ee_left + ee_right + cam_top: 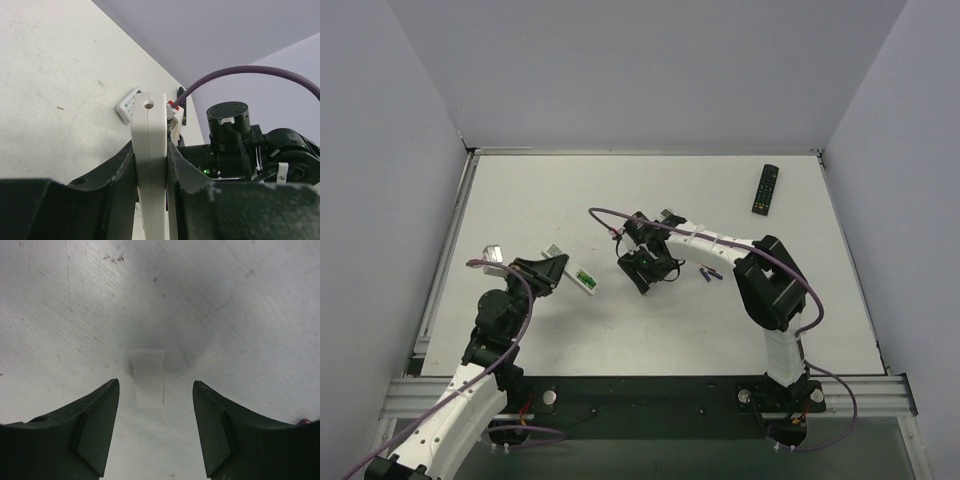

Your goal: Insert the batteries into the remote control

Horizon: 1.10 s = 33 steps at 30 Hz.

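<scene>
Left: the left fingers [120, 170] are clenched on the slim white remote [148, 135], gripped edge-up.

Just right of them, the green batteries [585, 279] lie in the remote. They appear already loaded.

Centre: the right fingers [95, 425] are spread wide and empty, poised over a small white plate [148, 376], probably the battery cover.

Judgement: late stage. The cover is apparently off; only the cover is yet to be fitted.
</scene>
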{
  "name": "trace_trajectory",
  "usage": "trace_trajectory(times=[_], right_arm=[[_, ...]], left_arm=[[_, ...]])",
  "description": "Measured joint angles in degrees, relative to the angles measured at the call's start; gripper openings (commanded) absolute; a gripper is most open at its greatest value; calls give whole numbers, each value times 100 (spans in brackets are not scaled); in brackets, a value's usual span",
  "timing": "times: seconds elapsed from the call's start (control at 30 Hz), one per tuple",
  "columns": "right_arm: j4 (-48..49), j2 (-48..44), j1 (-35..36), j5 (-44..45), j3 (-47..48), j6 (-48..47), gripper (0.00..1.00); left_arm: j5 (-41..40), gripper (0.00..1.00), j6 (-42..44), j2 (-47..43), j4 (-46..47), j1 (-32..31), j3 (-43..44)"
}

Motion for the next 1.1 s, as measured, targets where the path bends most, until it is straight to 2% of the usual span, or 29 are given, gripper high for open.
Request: trace_trajectory(times=[0.13,0.23,0.47,0.6,0.67,0.83,0.93,1.1], right_arm=[[-28,470,240,111,229,125,52],[-63,634,332,186,411,254,45],[-63,675,306,570,446,748,23],[-33,614,127,750,345,1250,20],[-15,496,-44,846,157,1515,23],[-28,142,-498,931,-356,1939,50],[-15,-9,-625,911,-568,2004,55],[-24,-280,-586,682,-966,2028,56]], left_arm=[[-155,0,107,-258,-431,7,0],[-205,0,201,-299,-636,11,0],[-221,0,319,-306,-828,37,0],[-227,0,361,-354,-859,37,0],[-229,0,374,-382,-861,35,0],[-251,0,396,-463,-859,33,0],[-256,0,396,-503,-859,24,-2],[-256,0,398,-562,-859,20,-37]])
